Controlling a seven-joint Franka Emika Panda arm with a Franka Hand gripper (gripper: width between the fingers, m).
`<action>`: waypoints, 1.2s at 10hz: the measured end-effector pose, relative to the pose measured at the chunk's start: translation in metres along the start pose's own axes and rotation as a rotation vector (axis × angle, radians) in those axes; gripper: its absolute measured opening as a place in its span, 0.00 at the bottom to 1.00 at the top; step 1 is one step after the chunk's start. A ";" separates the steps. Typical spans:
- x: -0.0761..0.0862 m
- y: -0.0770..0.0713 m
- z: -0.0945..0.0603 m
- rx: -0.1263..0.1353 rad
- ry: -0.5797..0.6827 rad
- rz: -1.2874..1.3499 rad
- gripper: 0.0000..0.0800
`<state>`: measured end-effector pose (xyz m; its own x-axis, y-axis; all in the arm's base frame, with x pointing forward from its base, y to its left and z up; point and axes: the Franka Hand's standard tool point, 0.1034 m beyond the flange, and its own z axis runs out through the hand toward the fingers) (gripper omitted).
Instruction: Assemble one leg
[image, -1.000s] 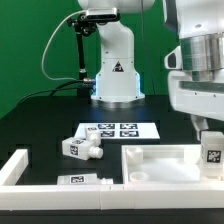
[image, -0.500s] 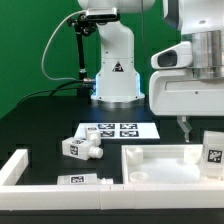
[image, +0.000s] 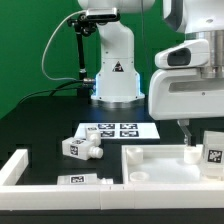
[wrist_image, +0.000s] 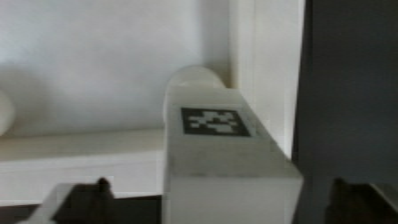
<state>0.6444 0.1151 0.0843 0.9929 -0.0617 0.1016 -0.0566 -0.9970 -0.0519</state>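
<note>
A white leg (image: 212, 152) with a black-and-white tag stands upright at the right end of the flat white panel (image: 160, 165), in the exterior view's right. My gripper (image: 197, 135) hangs just above and slightly left of it, with one thin finger (image: 186, 130) showing. In the wrist view the leg (wrist_image: 222, 150) rises between my two dark fingertips (wrist_image: 80, 200), with a gap on each side. My gripper (wrist_image: 217, 205) is open and holds nothing.
Two more tagged white legs (image: 80, 147) lie on the black table left of the panel, and another (image: 75, 180) lies by the long white border bar (image: 18, 165). The marker board (image: 117, 130) lies in front of the robot base (image: 115, 75).
My gripper has turned in place. The leg stays standing on the panel.
</note>
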 end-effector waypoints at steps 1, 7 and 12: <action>0.000 0.000 0.000 0.001 0.000 0.061 0.59; -0.002 0.007 0.002 0.008 0.017 0.945 0.36; -0.004 0.010 0.002 0.026 0.010 1.052 0.36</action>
<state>0.6405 0.1051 0.0815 0.4433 -0.8964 0.0008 -0.8874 -0.4391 -0.1402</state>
